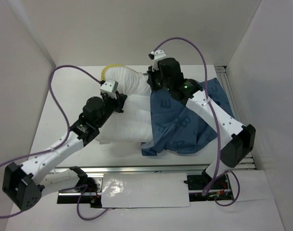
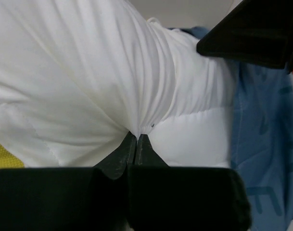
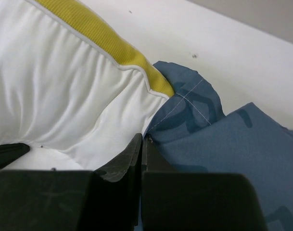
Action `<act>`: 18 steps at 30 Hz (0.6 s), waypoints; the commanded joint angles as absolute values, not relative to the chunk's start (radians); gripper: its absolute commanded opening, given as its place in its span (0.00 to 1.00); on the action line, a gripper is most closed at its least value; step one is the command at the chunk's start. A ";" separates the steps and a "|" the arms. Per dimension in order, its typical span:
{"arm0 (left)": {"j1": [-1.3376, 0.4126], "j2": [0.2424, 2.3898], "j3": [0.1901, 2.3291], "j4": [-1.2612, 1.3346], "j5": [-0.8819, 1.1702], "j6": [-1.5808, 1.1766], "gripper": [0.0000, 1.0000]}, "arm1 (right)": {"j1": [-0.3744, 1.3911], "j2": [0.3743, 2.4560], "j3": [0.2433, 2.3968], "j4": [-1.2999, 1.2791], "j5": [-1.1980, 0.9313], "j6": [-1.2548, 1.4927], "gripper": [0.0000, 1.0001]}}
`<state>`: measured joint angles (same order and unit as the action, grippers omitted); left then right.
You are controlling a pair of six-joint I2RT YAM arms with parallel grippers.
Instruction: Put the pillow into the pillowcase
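The white pillow [image 1: 127, 120] lies across the middle of the table. Its right part is covered by the blue pillowcase [image 1: 184, 125], and its yellow trim [image 1: 110, 68] shows at the far end. My left gripper [image 1: 120, 101] is on the pillow's upper left side and is shut on a pinch of its white fabric [image 2: 88, 72]. My right gripper [image 1: 153, 84] is at the far edge of the pillowcase opening. It is shut on the stitched hem of the pillowcase [image 3: 233, 144], right against the pillow [image 3: 55, 86] below its yellow trim [image 3: 103, 33].
White walls close in the table on the left, back and right. A metal rail [image 1: 151, 168] runs along the near edge, with a white sheet [image 1: 141, 190] in front of it. Another rail [image 1: 227, 79] runs along the right side.
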<state>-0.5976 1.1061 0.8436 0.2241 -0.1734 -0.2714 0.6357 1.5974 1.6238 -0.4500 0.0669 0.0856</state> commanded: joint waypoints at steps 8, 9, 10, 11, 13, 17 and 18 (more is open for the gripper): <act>-0.630 0.962 0.839 0.433 -0.078 -0.201 0.00 | 0.721 1.520 1.637 -0.245 -0.207 0.086 0.01; -0.630 0.962 0.839 0.442 -0.078 -0.216 0.00 | 0.730 1.531 1.649 -0.236 -0.216 0.095 0.03; -0.630 0.974 0.839 0.442 -0.078 -0.230 0.00 | 0.730 1.531 1.649 -0.227 -0.216 0.095 0.05; -0.630 0.983 0.839 0.442 -0.078 -0.230 0.00 | 0.730 1.531 1.649 -0.227 -0.218 0.095 0.07; -0.630 0.983 0.830 0.442 -0.092 -0.245 0.00 | 0.739 1.531 1.628 -0.227 -0.187 0.107 0.07; -0.630 0.983 0.802 0.422 -0.175 -0.302 0.00 | 0.739 1.465 1.572 -0.206 -0.056 0.138 0.03; -0.630 0.983 0.802 0.390 -0.198 -0.323 0.00 | 0.730 1.465 1.557 -0.206 -0.045 0.138 0.03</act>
